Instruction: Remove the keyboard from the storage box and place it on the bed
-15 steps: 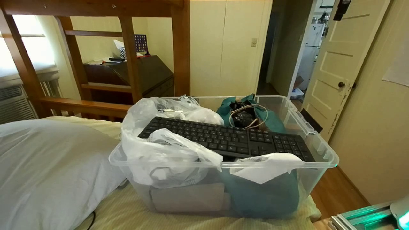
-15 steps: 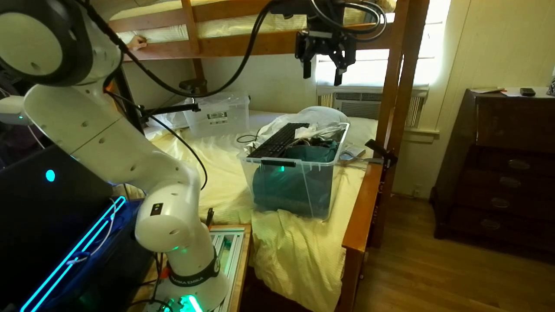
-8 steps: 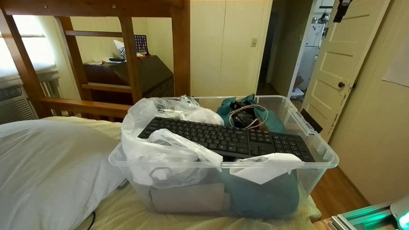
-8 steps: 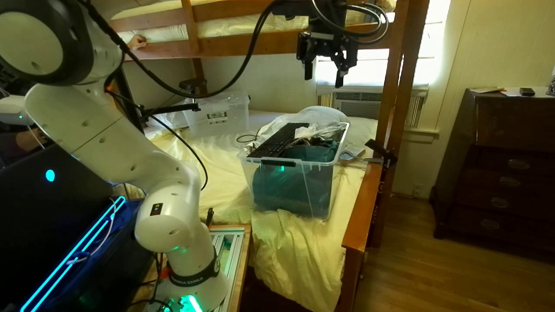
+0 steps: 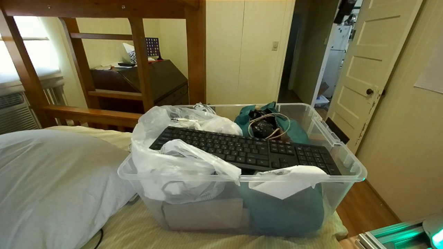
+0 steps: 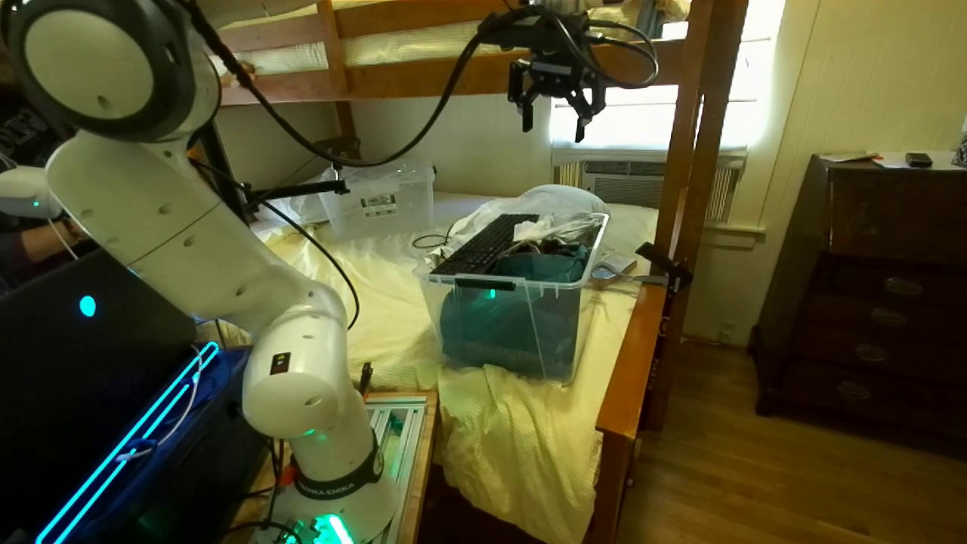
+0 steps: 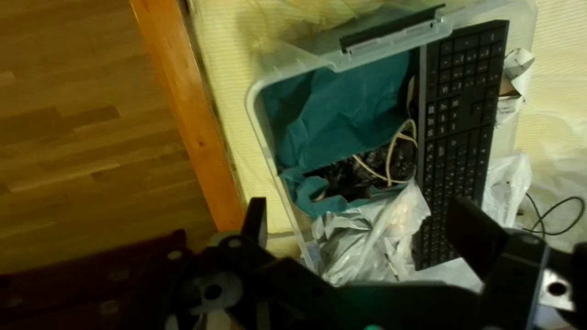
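Note:
The black keyboard (image 5: 242, 148) lies tilted on top of the contents of the clear storage box (image 5: 346, 178), along one long side. It also shows in an exterior view (image 6: 487, 245) and in the wrist view (image 7: 458, 123). The storage box stands on the bed (image 6: 514, 446), which has a pale yellow sheet and white bedding (image 5: 59, 183). My gripper (image 6: 554, 131) is open and empty, high above the box, pointing down. In the wrist view my gripper (image 7: 356, 204) has its fingers wide apart, one finger overlapping the keyboard's lower end. Only a dark fingertip shows at the top of an exterior view.
White plastic bags (image 5: 180, 173) and teal cloth (image 5: 301, 133) fill the box around the keyboard. A second clear bin (image 6: 381, 208) stands farther back on the bed. The wooden bunk frame (image 6: 623, 378) with a black clamp (image 6: 665, 268) borders the bed. The upper bunk rail is behind the gripper.
My gripper has shifted left in an exterior view, and the arm's links have moved with it. Its fingers stay open. The keyboard and storage box have not moved.

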Tool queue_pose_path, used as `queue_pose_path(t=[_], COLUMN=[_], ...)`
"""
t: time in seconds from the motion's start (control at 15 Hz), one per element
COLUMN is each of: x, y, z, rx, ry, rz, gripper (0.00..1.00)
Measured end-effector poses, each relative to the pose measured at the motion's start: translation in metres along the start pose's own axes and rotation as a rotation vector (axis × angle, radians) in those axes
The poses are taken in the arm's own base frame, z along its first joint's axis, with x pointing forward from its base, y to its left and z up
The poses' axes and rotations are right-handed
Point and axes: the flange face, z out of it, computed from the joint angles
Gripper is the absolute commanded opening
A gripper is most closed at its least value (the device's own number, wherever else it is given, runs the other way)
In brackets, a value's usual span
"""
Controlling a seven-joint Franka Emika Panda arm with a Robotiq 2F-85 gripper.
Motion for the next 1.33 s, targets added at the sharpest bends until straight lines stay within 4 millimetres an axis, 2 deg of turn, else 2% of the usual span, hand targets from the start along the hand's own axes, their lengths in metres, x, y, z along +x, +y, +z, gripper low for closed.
queue_pose_path(t=[0.27,0.47,0.73,1.0,1.33], x=[0.047,0.057,0.046,0.030,0.023], y=[-0.054,-0.074,-0.089,-0.105,-0.107], z=[0.039,0.076,0.129,0.167,0.170], rx=[0.031,0.017,0.045,0.132,0.145], ry=[0.014,-0.012,-0.111,-0.154,-0.144], rz=[-0.144,-0.189,-0.208,-0.206,-0.204], gripper=[1.00,1.00,1.00,1.00,1.00])
